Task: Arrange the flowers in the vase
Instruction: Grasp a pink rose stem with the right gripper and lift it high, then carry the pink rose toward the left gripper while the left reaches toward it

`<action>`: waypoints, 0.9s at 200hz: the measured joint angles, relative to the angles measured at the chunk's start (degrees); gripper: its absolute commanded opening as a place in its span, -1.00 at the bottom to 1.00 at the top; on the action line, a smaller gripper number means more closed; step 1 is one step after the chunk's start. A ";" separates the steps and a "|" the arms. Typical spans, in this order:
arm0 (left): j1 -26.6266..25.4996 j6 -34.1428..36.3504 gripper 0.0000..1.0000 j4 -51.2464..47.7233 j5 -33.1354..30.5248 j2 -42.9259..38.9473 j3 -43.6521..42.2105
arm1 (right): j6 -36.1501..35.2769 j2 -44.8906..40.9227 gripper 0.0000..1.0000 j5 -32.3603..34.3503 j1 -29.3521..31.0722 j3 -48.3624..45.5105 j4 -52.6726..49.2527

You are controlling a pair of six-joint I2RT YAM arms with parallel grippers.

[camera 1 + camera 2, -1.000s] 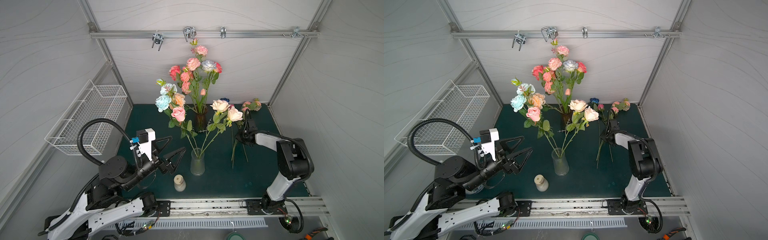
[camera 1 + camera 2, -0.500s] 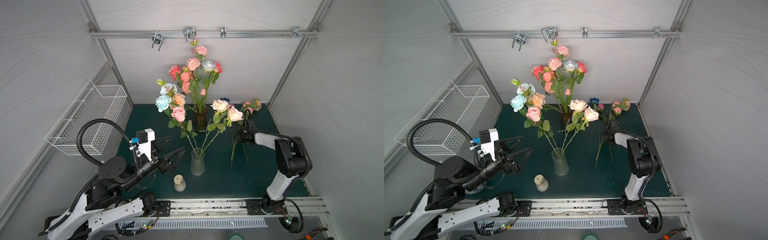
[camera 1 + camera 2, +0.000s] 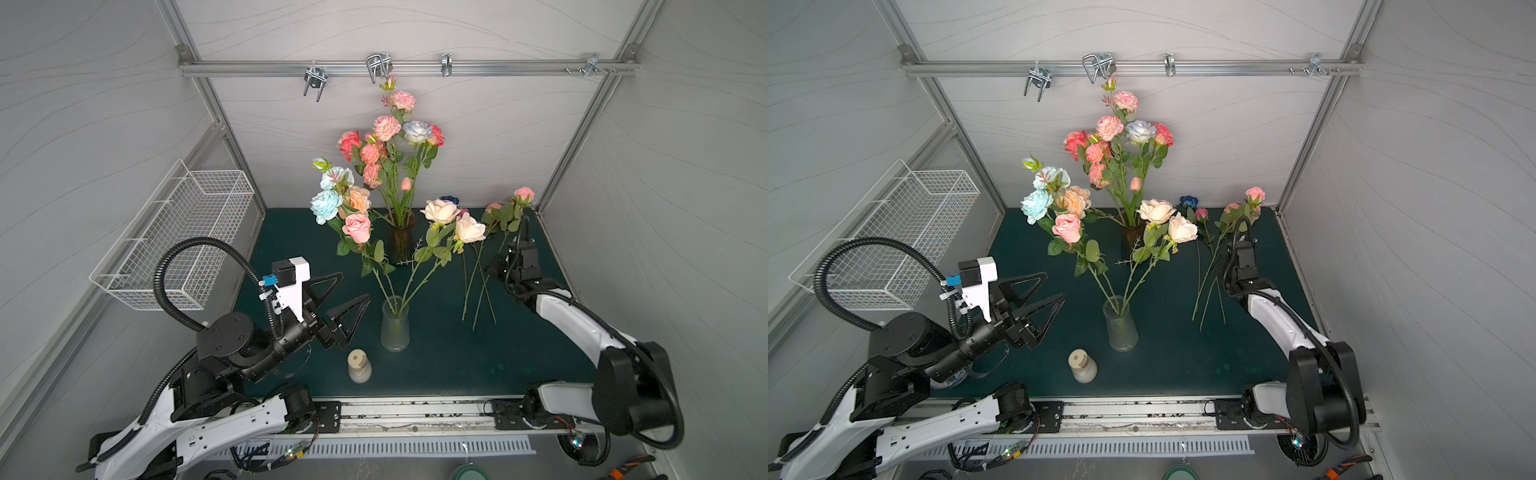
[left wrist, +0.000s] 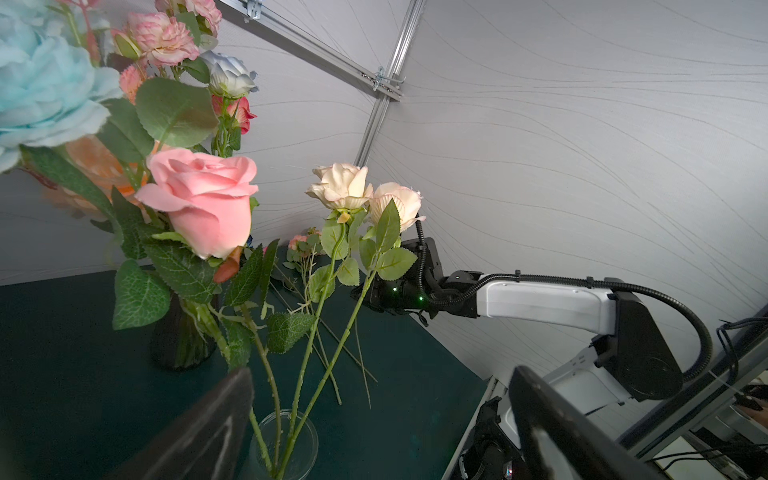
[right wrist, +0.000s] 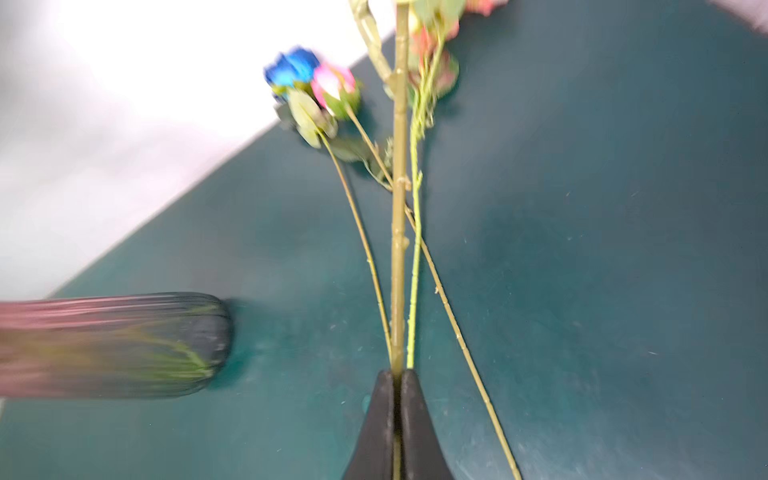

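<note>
dark green mat [image 3: 436, 365] covers the floor of a grey-walled booth. low over its far right part the right gripper [image 5: 399, 374] is clenched on one thick olive stem [image 5: 399, 216], which runs straight out from between the closed fingertips. right at those tips two neighbours crowd in, a thin stem [image 5: 365, 249] on one side and a bright green stem [image 5: 412, 270] on the other. a crossing stem [image 5: 455, 324] passes over or under the held one further along; i cannot tell which.

that crowding is the first hazard, i judge. a lift could drag a neighbour up with it, or thorns and leaves could hook and scatter the loose flowers [image 3: 503, 216] on the mat. among them are the deep blue rose [image 5: 291, 68] and a pink bud [image 5: 334, 85] lying near the back wall. the held stem's bloom runs out of the wrist view, so how top-heavy it is remains unclear to me. a long stem pinched at a single point may swivel in the grip.

further out, the clear vase [image 3: 395, 326] stands mid-mat with several stems in it, and its cream roses [image 3: 453, 220] lean toward the right arm. a carry across could snag those leaves and tip the narrow vase. the left gripper [image 3: 354, 285] hangs wide open near the vase, grasping nothing, so nothing steadies it. behind stands the dark vase [image 3: 402, 245], already full, and a small cream bottle [image 3: 359, 368] sits near the front edge.
</note>
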 measured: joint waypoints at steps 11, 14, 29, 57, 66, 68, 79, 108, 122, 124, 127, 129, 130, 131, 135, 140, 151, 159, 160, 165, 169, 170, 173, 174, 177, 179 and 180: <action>0.00 0.00 0.96 -0.31 0.04 0.07 0.15 | -0.39 -4.63 -1.00 1.20 1.36 -0.61 -0.92; 0.00 -0.02 0.96 -0.31 0.04 0.09 0.17 | -0.46 -5.70 -1.00 1.42 1.64 -0.72 -1.11; 0.00 0.00 0.97 -0.63 0.13 0.13 0.50 | -0.94 -12.00 -1.00 2.45 3.15 -0.74 -2.16; 0.00 0.02 0.97 -1.20 0.44 0.37 1.79 | -1.90 -22.08 -1.00 3.87 5.77 -0.63 -4.22; 0.00 0.04 0.97 -1.40 0.61 0.52 2.43 | -2.08 -24.74 -1.00 4.57 6.80 -0.61 -5.25; 0.00 0.04 0.97 -1.40 0.68 0.57 2.56 | -2.14 -25.29 -1.00 4.72 7.06 -0.61 -5.62; 0.00 0.13 0.97 -1.62 1.16 0.90 3.48 | -2.54 -28.46 -1.00 5.29 8.70 -0.61 -6.97; 0.00 0.35 0.99 -1.92 3.08 2.10 6.03 | -3.54 -36.44 -1.00 4.90 12.61 0.81 -10.82; 0.00 0.66 0.99 -2.19 3.98 3.10 7.39 | -4.59 -39.52 -1.00 3.39 14.03 2.27 -11.58; 0.00 0.70 0.99 -2.21 4.09 3.26 7.54 | -4.63 -39.98 -1.00 3.19 14.21 2.47 -11.58; 0.00 0.74 0.99 -2.32 4.26 3.58 7.91 | -4.90 -40.59 -1.00 2.67 14.40 2.75 -11.58; 0.00 0.76 0.99 -2.32 4.42 3.74 8.02 | -5.09 -41.03 -1.00 2.29 14.56 2.97 -11.58; 0.00 0.83 0.99 -2.32 4.52 3.85 8.15 | -5.18 -41.18 -1.00 2.16 14.60 3.06 -11.58; 0.00 0.83 0.99 -2.32 4.55 3.91 8.20 | -5.35 -41.44 -1.00 1.95 14.71 3.17 -11.58; 0.00 0.87 0.99 -2.34 4.83 4.31 8.57 | -5.73 -42.23 -1.00 1.01 14.95 3.67 -11.56; 0.00 0.98 0.99 -2.36 5.22 4.79 8.96 | -6.16 -43.01 -1.00 0.00 15.15 4.26 -11.56; 0.00 1.20 0.98 -2.38 6.05 6.01 9.73 | -7.43 -43.98 -1.00 -3.28 15.41 5.95 -11.50; 0.00 1.33 0.99 -2.40 6.82 6.95 10.27 | -8.15 -44.06 -1.00 -6.08 15.47 7.30 -11.43; 0.00 1.36 0.99 -2.43 6.86 7.06 10.32 | -8.26 -44.04 -1.00 -6.64 15.47 7.52 -11.41; 0.00 1.51 0.99 -2.56 7.30 7.74 10.67 | -8.61 -43.95 -1.00 -8.44 15.47 8.17 -11.28; 0.00 1.60 0.99 -2.58 7.74 8.33 10.99 | -8.85 -43.85 -1.00 -10.14 15.47 8.72 -11.19; 0.00 1.64 0.99 -2.60 7.82 8.44 11.06 | -8.87 -43.82 -1.00 -10.34 15.47 8.81 -11.19; 0.00 1.73 0.99 -2.73 8.11 8.87 11.39 | -8.98 -43.74 -1.00 -11.43 15.50 9.18 -11.17; 0.00 1.73 0.99 -2.75 8.15 8.98 11.45 | -9.05 -43.67 -1.00 -12.02 15.52 9.31 -11.13; 0.00 1.84 0.98 -2.80 8.50 9.44 11.69 | -9.03 -43.54 -1.00 -13.03 15.52 9.66 -11.08; 0.00 1.95 0.98 -2.80 8.57 9.70 11.87 | -9.07 -43.43 -1.00 -13.75 15.52 9.92 -11.08; 0.00 1.97 0.98 -2.78 8.79 9.88 11.98 | -9.09 -43.34 -1.00 -14.29 15.52 10.10 -11.06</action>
